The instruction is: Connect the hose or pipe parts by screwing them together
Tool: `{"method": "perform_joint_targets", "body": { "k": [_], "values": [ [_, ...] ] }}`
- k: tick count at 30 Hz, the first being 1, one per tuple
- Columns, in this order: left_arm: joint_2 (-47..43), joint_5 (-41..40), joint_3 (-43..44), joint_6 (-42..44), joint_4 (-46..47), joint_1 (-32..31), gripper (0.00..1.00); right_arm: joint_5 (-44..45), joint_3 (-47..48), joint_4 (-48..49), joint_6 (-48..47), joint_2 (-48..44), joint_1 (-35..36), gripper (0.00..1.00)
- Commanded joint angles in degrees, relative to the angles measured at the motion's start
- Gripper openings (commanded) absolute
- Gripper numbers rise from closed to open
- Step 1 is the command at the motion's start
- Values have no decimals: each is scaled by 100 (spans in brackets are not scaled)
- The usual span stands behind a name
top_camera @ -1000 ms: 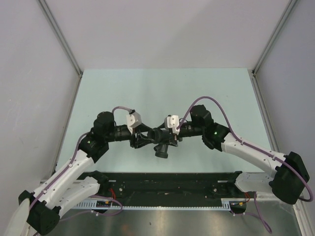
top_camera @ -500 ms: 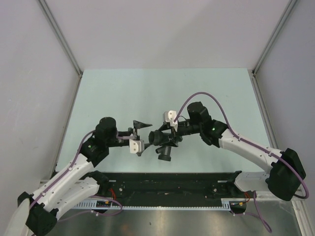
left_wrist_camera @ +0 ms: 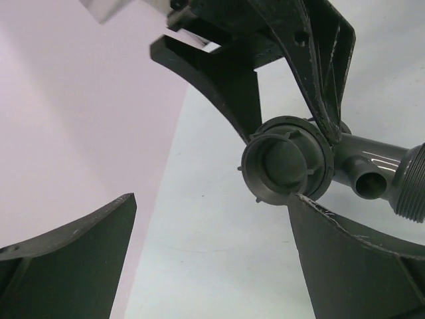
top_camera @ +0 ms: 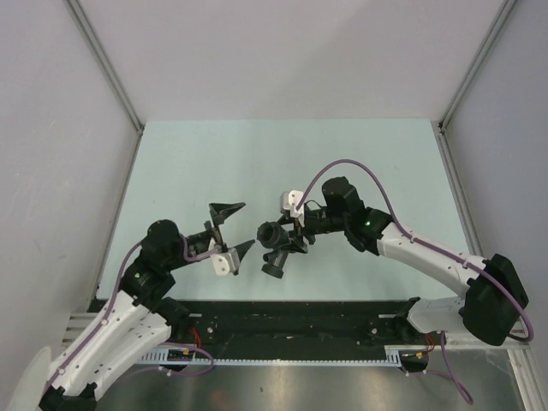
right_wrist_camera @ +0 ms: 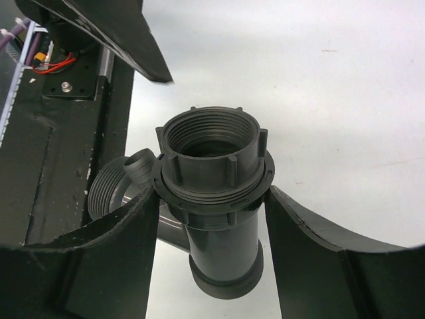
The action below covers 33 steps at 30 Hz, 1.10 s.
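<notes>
Roughly table [top_camera: 214, 145] centre, edges far: one branched pipe fitting [top_camera: 270, 233] clamped in right gripper [top_camera: 287, 235]; left gripper [top_camera: 247, 223] jaws apart, near.

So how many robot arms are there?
2. The left arm reaches in from the lower left, jaws open; the right arm from the lower right, gripping the pipe fitting.

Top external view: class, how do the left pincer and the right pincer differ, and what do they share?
The black left pincer stands wide open and empty; the black right pincer is shut on the dark grey branched plastic pipe fitting. The left pincer hangs apart from that fitting, facing its round mouth; the right pincer clamps its collar. Both point towards each other.
</notes>
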Motion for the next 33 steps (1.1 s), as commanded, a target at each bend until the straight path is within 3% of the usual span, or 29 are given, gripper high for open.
{"method": "perform_joint_targets", "body": {
  "k": [1,3,6,7,10,11,15,16,21,23,26,33],
  "values": [
    [-486,-393,-231,-427,276,14,100,388,220,117,-37,-34,5,0],
    [-671,-569,-328,-621,276,14,100,476,220,240,33,-61,14,0],
    [-733,-1043,-188,-1997,503,5,100,941,220,520,174,-87,67,0],
    [-655,-1297,-49,-3211,626,14,100,1099,220,566,157,-87,84,0],
    [-191,-3316,390,-5648,392,40,100,1854,220,680,-27,-87,268,0],
    [-32,-3538,758,-5858,147,75,100,2213,220,706,-80,-87,373,0],
    [628,-2578,1209,-7588,-268,488,100,3155,203,864,-572,-105,778,0],
    [829,-2452,1314,-8383,-304,532,98,3636,203,908,-808,-96,866,0],
    [911,-2004,1245,-10628,-357,761,92,4308,106,1111,-1205,-149,1226,0],
    [919,-1837,1175,-10956,-392,796,89,4387,45,1233,-1293,-201,1288,0],
    [998,-1476,973,-11607,-436,823,100,4519,36,1313,-1390,-166,1420,0],
    [1201,-1185,647,-12214,-453,823,99,4765,36,1401,-1531,-61,1666,0]
  ]
}}
